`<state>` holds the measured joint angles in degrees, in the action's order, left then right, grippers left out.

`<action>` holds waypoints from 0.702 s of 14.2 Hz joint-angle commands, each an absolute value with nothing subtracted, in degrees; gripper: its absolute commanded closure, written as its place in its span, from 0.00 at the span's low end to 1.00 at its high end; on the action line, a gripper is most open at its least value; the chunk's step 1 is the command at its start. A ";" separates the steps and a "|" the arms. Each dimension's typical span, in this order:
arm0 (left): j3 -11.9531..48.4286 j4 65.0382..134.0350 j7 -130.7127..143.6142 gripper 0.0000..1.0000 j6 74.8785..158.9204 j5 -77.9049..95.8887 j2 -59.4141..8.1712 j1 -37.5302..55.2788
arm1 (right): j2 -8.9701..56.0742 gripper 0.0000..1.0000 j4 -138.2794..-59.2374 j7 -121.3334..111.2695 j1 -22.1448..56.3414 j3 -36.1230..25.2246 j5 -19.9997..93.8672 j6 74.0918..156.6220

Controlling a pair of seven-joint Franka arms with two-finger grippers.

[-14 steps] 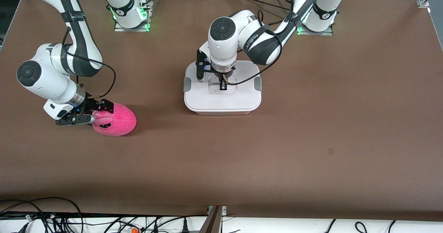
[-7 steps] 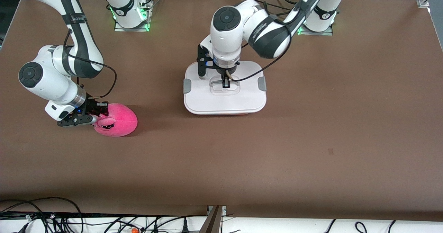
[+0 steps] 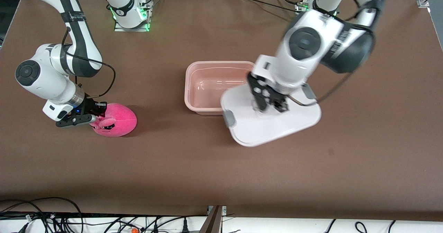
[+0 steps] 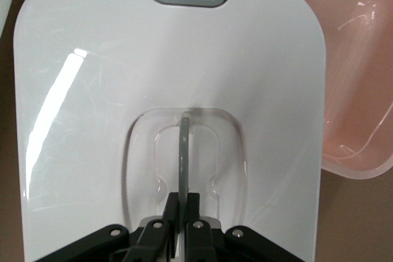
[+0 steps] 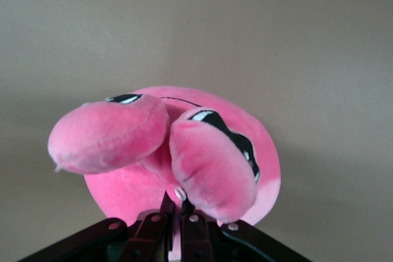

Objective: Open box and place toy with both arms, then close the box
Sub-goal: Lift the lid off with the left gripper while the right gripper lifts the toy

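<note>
The left tool [image 3: 271, 103] was clamped on the lid [image 3: 277, 122] handle (clear of the box [image 3: 193, 87]); the right tool [image 3: 91, 117], pinching the toy [image 3: 117, 120], should lift gently

open box [image 3: 207, 87] mostly uncovered from above, lifted lid [image 3: 273, 117] overhanging its corner toward the left arm's end, bare table [image 3: 162, 98] between toy [image 3: 116, 119] and box

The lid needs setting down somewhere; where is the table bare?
Bare table lies toward the left arm's end, beside the box, and nearer the front camera. The left gripper holds the lid there. Crowded: the toy in the right gripper.
</note>
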<state>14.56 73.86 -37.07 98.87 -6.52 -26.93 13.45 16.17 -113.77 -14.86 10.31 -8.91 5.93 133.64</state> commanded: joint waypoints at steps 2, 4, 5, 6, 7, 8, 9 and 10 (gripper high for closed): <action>15.65 73.65 -38.23 1.00 96.07 -1.78 -25.22 0.91 | 12.75 1.00 -110.32 -17.40 10.46 -8.09 6.50 125.89; 15.56 73.65 -39.11 1.00 95.19 -0.88 -25.22 -4.63 | 13.18 1.00 -103.57 -17.84 10.72 -5.64 6.15 118.16; 15.56 73.65 -40.59 1.00 94.05 -0.97 -25.22 -6.66 | 13.71 1.00 -99.88 -18.02 11.42 -4.76 5.63 114.91; 15.38 73.65 -41.82 1.00 93.43 -0.97 -25.05 -8.16 | 14.84 1.00 -95.93 -18.10 13.25 -4.49 4.32 111.65; 15.55 73.65 -43.23 1.00 93.17 -0.97 -24.53 -9.83 | 16.33 1.00 -92.15 -18.02 14.92 -4.40 3.44 108.05; 15.56 73.65 -44.11 1.00 92.21 -1.23 -24.17 -10.89 | 17.74 1.00 -88.72 -17.93 16.94 -4.39 3.34 104.89; 15.12 73.39 -44.12 1.00 91.07 -1.58 -23.91 -11.16 | 18.80 1.00 -86.07 -17.67 19.57 -4.39 2.99 102.77; 14.94 72.78 -44.21 1.00 90.10 -1.67 -23.91 -12.38 | 19.85 1.00 -84.91 -17.49 22.04 -4.48 2.73 101.61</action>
<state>14.65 73.50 -43.08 92.79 -1.90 -25.39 -11.01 15.38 -91.35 -17.35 17.90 -4.08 4.07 105.65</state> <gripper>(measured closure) 0.930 0.938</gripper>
